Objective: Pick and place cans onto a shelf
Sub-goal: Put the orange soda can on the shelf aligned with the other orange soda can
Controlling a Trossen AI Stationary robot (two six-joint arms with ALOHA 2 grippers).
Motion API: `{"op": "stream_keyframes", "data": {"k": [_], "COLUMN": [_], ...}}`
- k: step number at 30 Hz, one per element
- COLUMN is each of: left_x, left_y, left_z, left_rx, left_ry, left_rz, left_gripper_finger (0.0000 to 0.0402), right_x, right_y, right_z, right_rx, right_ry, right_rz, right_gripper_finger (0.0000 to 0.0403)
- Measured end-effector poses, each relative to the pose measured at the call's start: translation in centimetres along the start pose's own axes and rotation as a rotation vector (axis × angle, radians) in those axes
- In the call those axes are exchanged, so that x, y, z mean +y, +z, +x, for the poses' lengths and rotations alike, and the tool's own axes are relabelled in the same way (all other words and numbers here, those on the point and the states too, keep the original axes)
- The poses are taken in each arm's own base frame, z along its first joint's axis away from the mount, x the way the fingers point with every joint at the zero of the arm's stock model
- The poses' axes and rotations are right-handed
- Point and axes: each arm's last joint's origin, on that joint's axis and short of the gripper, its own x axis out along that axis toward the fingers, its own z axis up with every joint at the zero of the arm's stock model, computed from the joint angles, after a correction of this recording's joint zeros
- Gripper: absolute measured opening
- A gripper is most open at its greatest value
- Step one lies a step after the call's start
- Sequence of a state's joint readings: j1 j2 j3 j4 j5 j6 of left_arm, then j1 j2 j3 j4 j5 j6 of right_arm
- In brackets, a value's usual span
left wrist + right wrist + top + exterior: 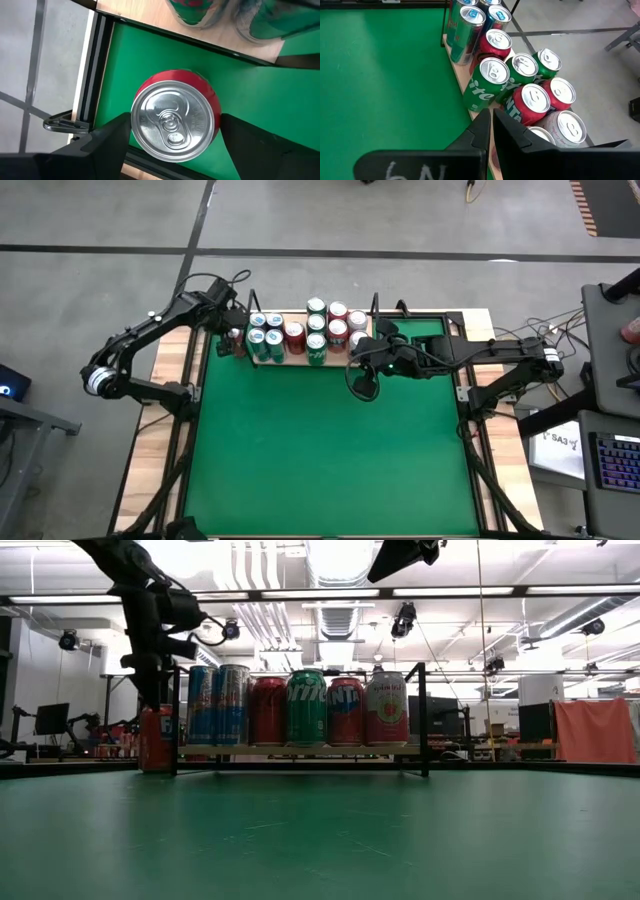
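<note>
- The shelf (300, 360) at the tabletop's (320, 460) far edge carries a cluster of upright cans (316, 336).
- A red can (176, 120) stands on the green off the shelf's left end.
- The left end effector (172, 137) straddles it, fingers spread, not touching.
- The right end effector (490, 127) hovers closed, empty, near the shelf's right end.

Near half of the bench (320, 450) lies wide open, plenty of passage there. Far side is crowded: cans (316, 330) packed along the shelf (300, 359), black wire uprights (423, 720) at its ends. At its left end, a red can (175, 120) sits between the left end effector's (235, 343) spread fingers.
</note>
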State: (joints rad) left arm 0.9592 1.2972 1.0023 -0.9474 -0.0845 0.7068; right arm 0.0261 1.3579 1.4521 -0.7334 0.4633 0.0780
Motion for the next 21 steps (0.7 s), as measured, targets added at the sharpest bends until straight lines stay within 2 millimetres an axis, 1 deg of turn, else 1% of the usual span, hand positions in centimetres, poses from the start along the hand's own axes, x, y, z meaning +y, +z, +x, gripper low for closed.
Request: {"op": "stream_keyframes", "data": {"k": [7,15,21], "left_x": [-0.02,-0.30,-0.29], "left_y": [-0.02,-0.27,-0.24], "left_z": [-0.02,0.26,0.34], "left_rx": [-0.006,0.013,0.008], "left_ry": [-0.007,-0.037,-0.032], "left_rz": [-0.014,-0.006,-0.001], "left_gripper_finger": [0.0287,0.0321,0.0327], "right_x": [0.00,0.00,0.00], "right_y": [-0.01,-0.01,-0.04], "right_z": [0.00,0.00,0.01], "right_rx": [0.000,0.000,0.003], "right_ry": [0.000,0.000,0.000], "right_rz": [0.000,0.000,0.004], "right_gripper_finger": [0.0012,0.0012,0.0012]}}
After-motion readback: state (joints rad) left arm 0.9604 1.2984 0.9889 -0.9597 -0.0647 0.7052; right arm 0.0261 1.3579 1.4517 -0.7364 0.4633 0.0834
